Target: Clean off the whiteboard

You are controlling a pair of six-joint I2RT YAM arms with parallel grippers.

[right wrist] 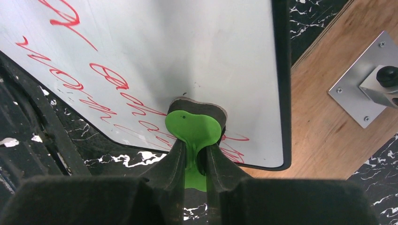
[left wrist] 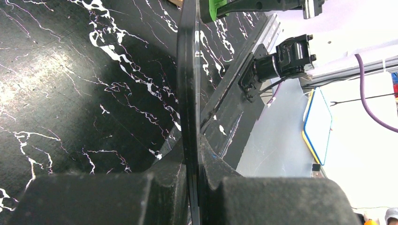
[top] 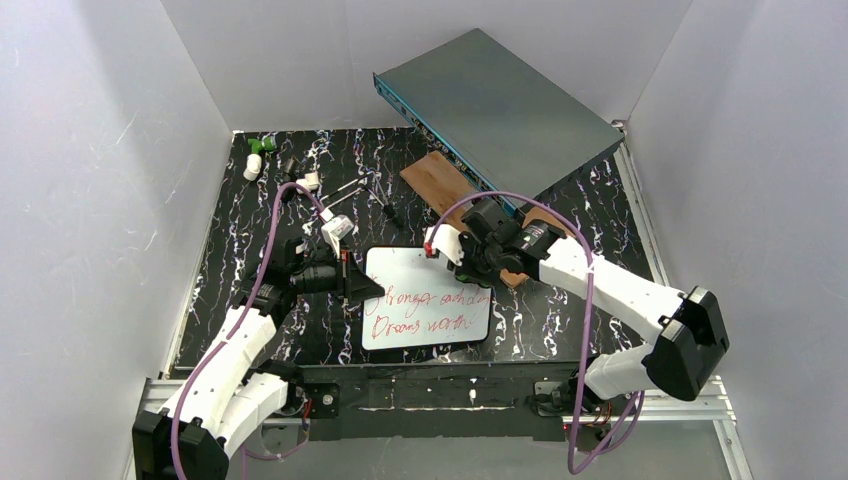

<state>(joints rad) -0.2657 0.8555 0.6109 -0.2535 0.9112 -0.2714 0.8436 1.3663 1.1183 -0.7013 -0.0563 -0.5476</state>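
Whiteboard [top: 428, 305], small, white, black-rimmed, with red handwriting, is held up toward 6 o'clock over the black marbled tabletop [top: 240, 250]. Left gripper [left wrist: 191, 142] is clamped on its 9 o'clock rim. Right gripper [right wrist: 195, 146] clenches a green-handled eraser [right wrist: 192, 125] pressed near its 1 o'clock corner. Brown wooden plank [top: 438, 180] and tilted grey-teal metal box [top: 500, 110] crowd that corner.

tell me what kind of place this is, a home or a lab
Probably a lab robot test cell, not a home: plain white panels box in a black marbled table, and two robot arms are mounted on a metal rail at its near edge.
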